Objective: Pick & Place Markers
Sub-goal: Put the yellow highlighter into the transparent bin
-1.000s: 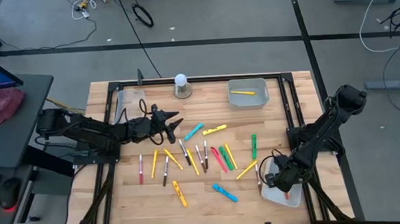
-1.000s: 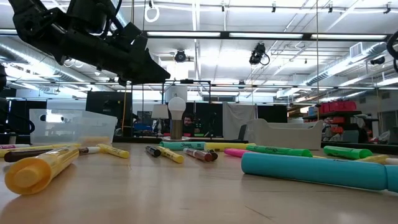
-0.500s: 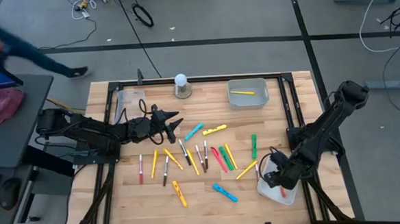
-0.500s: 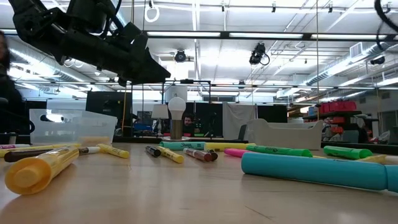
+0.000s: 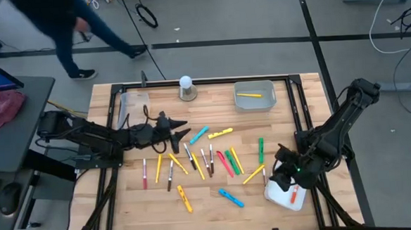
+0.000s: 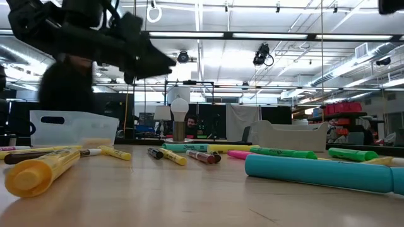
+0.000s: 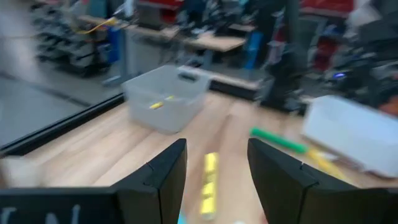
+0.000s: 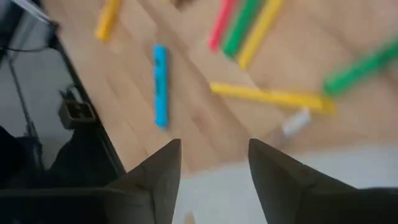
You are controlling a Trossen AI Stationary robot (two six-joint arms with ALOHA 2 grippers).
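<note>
Left gripper: the left gripper [image 5: 180,130] hovered over the left-centre of the table, fingers spread with nothing between them – the left wrist view showed an empty gap.
Right gripper: the right gripper [image 5: 284,168] hung at the near-right corner, just over the edge of a white tray [image 5: 284,197], its fingers parted and empty.
Markers: most of the markers [image 5: 206,159] lay scattered flat across the middle of the table, between the two arms; one yellow marker [image 5: 249,95] sat in the grey bin [image 5: 255,104] at the far side, and an orange one [image 5: 295,194] showed in the white tray.
Key relation: a yellow marker [image 5: 253,174] lay just beside the right gripper, toward the table's centre, its long axis slanting diagonally – the right arm looked the nearer one for it.
Judgement: the fingers would probably need to close across that slant, not along it.
Left-side option: a light-blue marker [image 5: 199,134] lay just ahead of the left fingers.
</note>
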